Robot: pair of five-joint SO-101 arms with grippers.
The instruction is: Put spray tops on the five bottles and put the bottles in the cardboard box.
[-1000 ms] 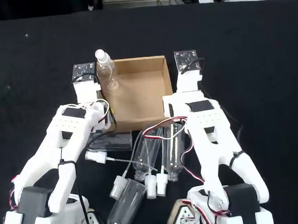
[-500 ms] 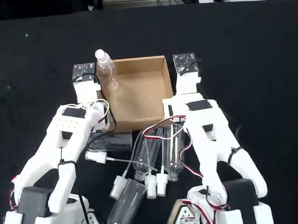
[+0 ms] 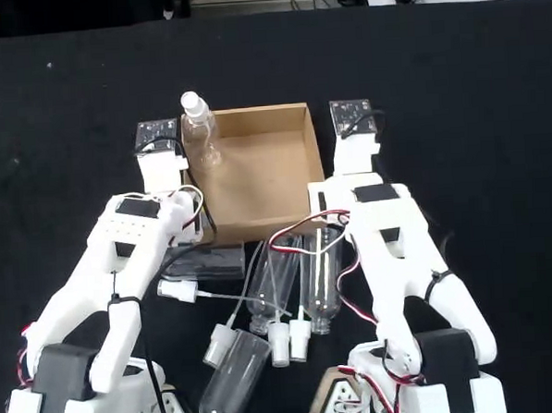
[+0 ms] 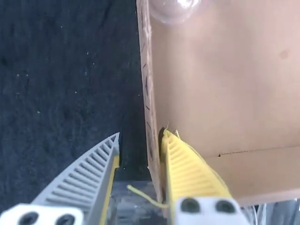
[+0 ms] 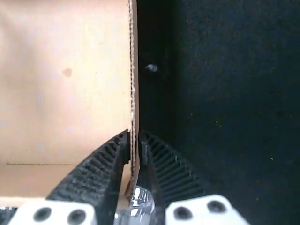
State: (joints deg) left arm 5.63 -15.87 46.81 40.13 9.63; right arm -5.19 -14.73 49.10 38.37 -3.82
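Note:
The cardboard box (image 3: 258, 221) lies open in the middle of the table. One clear bottle with a spray top (image 3: 198, 132) stands in its far left corner; its base (image 4: 176, 7) shows in the left wrist view. My left gripper (image 4: 140, 135) is open and straddles the box's left wall (image 4: 149, 93), the yellow finger (image 4: 187, 173) inside. My right gripper (image 5: 134, 135) is shut on the box's right wall (image 5: 133, 70). Uncapped bottles (image 3: 321, 278) (image 3: 271, 281) (image 3: 234, 380) lie near the arms' bases. Loose spray tops (image 3: 178, 288) (image 3: 290, 340) (image 3: 218, 344) lie among them.
Another clear bottle (image 3: 205, 261) lies against the box's near wall under my left arm (image 3: 130, 242). A bottle's base (image 5: 139, 204) shows just below my right gripper. Black cloth (image 3: 475, 113) covers the table on both sides of the box.
My right arm has shifted slightly right and nearer, and the box with the standing bottle has moved a little right with it. The left arm has stayed put.

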